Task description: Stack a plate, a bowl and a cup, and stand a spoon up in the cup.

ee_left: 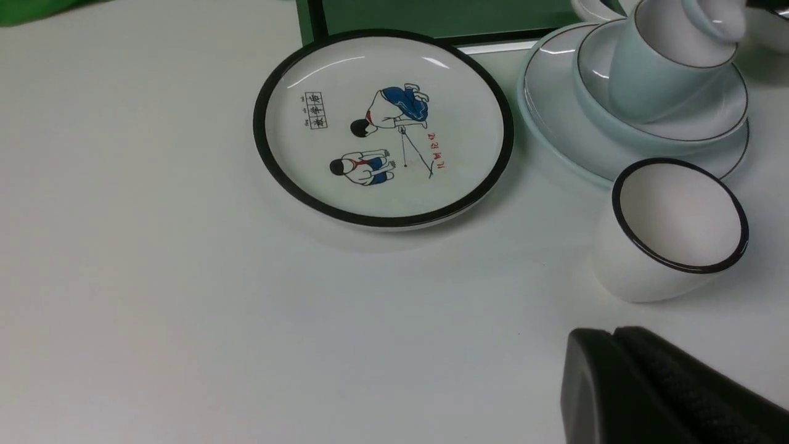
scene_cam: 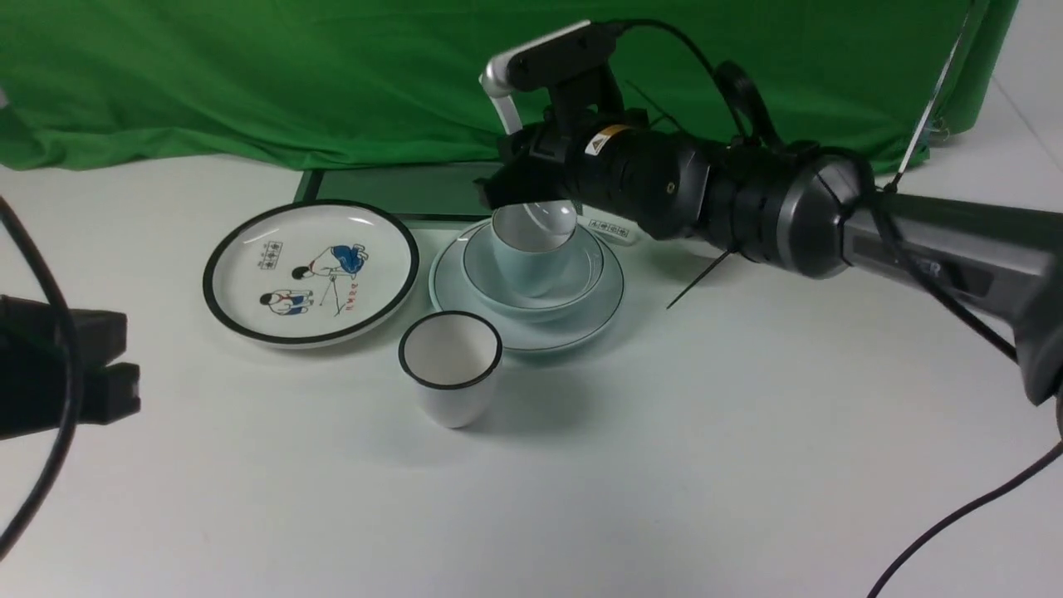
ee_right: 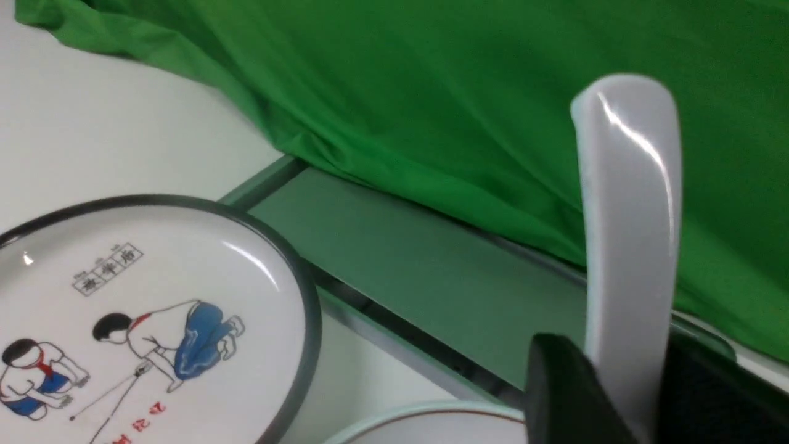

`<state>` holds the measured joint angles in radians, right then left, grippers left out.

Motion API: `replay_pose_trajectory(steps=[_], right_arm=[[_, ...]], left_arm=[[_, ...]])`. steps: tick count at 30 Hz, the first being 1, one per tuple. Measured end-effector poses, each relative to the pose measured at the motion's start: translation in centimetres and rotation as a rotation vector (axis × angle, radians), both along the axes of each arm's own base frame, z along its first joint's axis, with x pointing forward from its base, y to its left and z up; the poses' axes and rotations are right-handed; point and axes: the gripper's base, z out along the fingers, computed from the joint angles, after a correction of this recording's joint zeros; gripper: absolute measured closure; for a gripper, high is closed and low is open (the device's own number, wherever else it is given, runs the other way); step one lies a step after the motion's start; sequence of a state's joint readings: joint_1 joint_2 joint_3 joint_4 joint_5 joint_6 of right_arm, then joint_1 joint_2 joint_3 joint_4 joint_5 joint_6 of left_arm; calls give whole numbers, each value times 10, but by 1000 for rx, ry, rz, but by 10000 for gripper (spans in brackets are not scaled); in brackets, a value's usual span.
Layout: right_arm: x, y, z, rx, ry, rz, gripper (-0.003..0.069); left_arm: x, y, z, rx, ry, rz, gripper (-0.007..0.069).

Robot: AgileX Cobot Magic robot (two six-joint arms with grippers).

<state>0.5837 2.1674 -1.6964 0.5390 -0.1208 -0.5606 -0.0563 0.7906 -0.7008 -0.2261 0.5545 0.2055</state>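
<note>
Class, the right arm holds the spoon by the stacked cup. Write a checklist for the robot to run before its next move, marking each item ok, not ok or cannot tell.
1. The bowl sits in the plate: ok.
2. The cup stands upright in the bowl: ok.
3. The right pincer grips the spoon by its handle: ok.
4. The spoon's scoop end is lined up within the cup's mouth: cannot tell; it overlaps the rim, but depth is unclear.
5. The left pincer is shut and away from the stack: ok.
6. The black-rimmed cup is clear of the plate: cannot tell; it stands very close.
</note>
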Motion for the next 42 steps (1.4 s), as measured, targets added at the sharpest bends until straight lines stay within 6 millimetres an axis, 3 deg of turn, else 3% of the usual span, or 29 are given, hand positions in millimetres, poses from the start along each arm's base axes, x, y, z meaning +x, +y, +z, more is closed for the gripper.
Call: replay_pose_trajectory(steps=[6, 13, 19, 20, 22, 24, 26, 27, 30, 33, 34, 35, 38, 39, 40, 42], right_arm=[[-6, 12, -2, -4, -23, 21, 453], [-3, 16, -32, -44, 25, 29, 420], [-7, 16, -21, -76, 16, 62, 372], [-13, 15, -6, -101, 12, 98, 370], [-17, 13, 5, -118, 9, 123, 370], [-32, 8, 39, -182, -13, 200, 379], [-52, -3, 77, -289, -52, 277, 426], [-56, -6, 86, -306, -73, 282, 438], [-91, -24, 142, -451, -180, 334, 550], [-128, -46, 195, -463, -284, 327, 638], [-132, -49, 202, -461, -299, 324, 642], [-147, -59, 221, -454, -343, 313, 645], [-182, -86, 256, -439, -381, 299, 646], [-185, -88, 257, -442, -374, 300, 646], [-204, -106, 272, -442, -375, 280, 646], [-225, -129, 284, -453, -351, 224, 646]], left_arm=[[0, 0, 0, -6, -2, 1, 657], [0, 0, 0, -6, 1, 0, 657], [-8, 0, 5, 9, -34, -12, 657], [-15, 0, 10, 20, -64, -20, 657], [-19, 1, 13, 23, -87, -22, 657], [-34, 1, 21, 42, -154, -35, 657], [-48, 0, 25, 53, -224, -63, 657], [-51, 0, 25, 60, -238, -68, 657], [-69, -2, 18, 37, -333, -93, 657], [-84, 2, 7, 6, -470, -46, 657], [-85, 2, 6, 6, -478, -43, 657], [-91, 5, 1, 13, -538, -18, 657], [-97, 10, -12, 86, -621, 15, 657], [-98, 10, -13, 92, -624, 16, 657], [-100, 11, -19, 128, -640, 21, 657], [-99, 11, -24, 150, -637, 22, 657]])
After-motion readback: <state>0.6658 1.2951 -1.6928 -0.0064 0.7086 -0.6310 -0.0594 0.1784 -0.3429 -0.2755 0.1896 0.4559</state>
